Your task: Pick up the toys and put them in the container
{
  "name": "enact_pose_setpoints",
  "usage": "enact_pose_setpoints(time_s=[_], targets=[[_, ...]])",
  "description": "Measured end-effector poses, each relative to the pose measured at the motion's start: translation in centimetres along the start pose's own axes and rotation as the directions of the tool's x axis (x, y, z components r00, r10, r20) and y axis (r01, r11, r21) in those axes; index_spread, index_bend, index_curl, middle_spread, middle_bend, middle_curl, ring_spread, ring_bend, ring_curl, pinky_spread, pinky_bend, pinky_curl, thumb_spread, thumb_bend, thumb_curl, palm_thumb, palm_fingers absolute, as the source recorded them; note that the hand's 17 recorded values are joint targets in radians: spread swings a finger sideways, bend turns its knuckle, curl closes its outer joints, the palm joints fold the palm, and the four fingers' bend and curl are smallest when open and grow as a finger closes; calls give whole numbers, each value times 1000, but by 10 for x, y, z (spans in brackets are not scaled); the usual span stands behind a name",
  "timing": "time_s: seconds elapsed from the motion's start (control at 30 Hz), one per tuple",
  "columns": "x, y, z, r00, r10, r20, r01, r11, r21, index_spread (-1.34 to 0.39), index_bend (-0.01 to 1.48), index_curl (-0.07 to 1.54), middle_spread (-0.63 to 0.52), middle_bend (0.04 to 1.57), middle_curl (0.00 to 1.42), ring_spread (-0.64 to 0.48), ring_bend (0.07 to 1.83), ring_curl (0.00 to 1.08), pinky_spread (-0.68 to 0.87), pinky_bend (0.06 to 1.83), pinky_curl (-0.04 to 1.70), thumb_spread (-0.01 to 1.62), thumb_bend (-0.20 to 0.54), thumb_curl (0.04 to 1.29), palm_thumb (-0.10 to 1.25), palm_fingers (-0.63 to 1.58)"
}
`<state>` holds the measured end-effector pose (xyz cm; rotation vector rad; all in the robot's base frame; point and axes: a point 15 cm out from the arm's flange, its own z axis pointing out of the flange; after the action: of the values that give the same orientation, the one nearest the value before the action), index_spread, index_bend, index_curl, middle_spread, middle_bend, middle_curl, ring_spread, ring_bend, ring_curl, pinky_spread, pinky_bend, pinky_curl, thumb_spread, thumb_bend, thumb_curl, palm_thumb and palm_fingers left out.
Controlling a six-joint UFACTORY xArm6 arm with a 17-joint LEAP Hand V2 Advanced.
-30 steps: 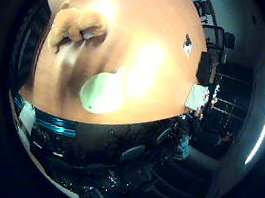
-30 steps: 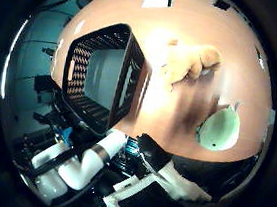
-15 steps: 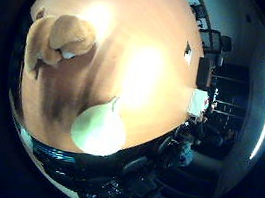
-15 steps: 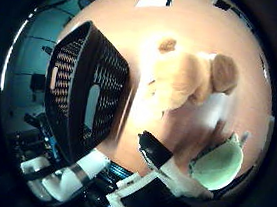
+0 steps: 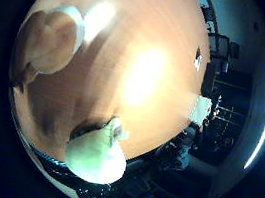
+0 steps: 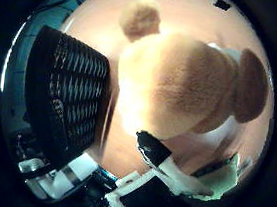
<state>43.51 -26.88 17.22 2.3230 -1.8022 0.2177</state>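
The wooden table (image 5: 144, 55) carries everything. A black mesh container (image 6: 65, 103) stands just beside the tan plush bear (image 6: 180, 88), which fills the thumb-side view (close to the palm). A pale green toy (image 5: 95, 156) lies nearby. The hand (image 6: 164, 164) shows one fingertip beside the bear; its grasp cannot be determined.

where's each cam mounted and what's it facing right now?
Little finger side palm view: on the palm, looking out over the wooden table, with the brown plush toy at one edge and a pale green toy close by; none of the hand is clearly visible.
Thumb side palm view: on the same palm, facing the plush toy up close beside the black mesh container; a finger of the right hand reaches in.
Shared: table, plush toy, green toy.
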Motion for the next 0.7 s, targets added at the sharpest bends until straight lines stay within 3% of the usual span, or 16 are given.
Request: enact_pose_setpoints(time_s=[0.3,0.7], targets=[[15,-12,2,997,-39,-65,37,999,-27,-438,241,369,-84,259,341,156,204,182,365,166,256,987,-27,283,496,243],[10,-11,1,987,-120,-102,113,991,-71,-471,191,379,-214,356,373,-182,430,261,256,179,172,999,-19,298,589,570]])
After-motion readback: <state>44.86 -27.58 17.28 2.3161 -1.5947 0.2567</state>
